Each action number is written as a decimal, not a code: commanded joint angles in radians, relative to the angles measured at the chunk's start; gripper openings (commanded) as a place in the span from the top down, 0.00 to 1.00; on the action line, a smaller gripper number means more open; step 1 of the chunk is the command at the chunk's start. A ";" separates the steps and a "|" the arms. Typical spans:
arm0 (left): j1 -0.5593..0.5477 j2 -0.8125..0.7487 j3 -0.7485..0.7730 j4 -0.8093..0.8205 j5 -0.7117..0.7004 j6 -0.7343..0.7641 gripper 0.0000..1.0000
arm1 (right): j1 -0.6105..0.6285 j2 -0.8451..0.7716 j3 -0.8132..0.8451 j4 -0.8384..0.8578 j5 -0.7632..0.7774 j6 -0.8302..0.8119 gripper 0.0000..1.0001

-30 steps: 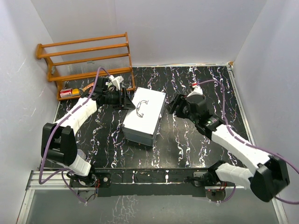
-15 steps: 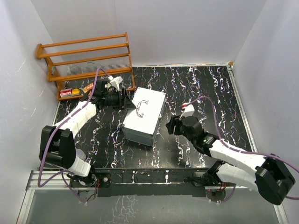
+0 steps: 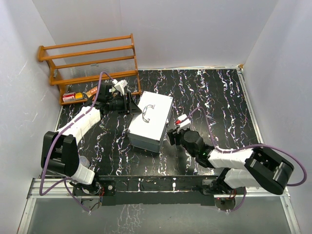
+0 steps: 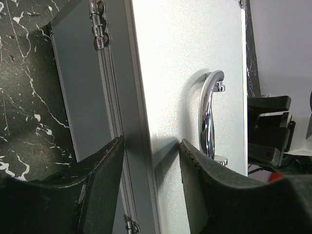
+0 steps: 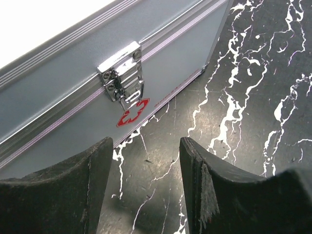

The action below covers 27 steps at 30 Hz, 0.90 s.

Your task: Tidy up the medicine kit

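Around the table we see plain white walls point(image 3: 195, 29) on three sides. The table point(image 3: 219, 92) is black with white streaks, like marble. At its far left corner stands a wooden rack point(image 3: 87, 58). The medicine kit point(image 3: 155, 126), a big grey case, sits shut in the middle of the table, turned a bit. The left gripper point(image 4: 151, 146) is at the kit's hinge side, its fingers apart over the lid's edge. The right gripper point(image 5: 146, 146) is low by the kit's front side, its fingers apart and holding nothing. We see a shiny handle point(image 4: 208, 122) on the lid, a latch point(image 5: 122, 73) on the front, and a tiny red cross point(image 5: 132, 113).
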 commanded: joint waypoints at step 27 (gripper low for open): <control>0.001 0.045 -0.043 -0.096 -0.092 0.047 0.63 | -0.016 0.252 0.024 0.490 0.218 -0.057 0.64</control>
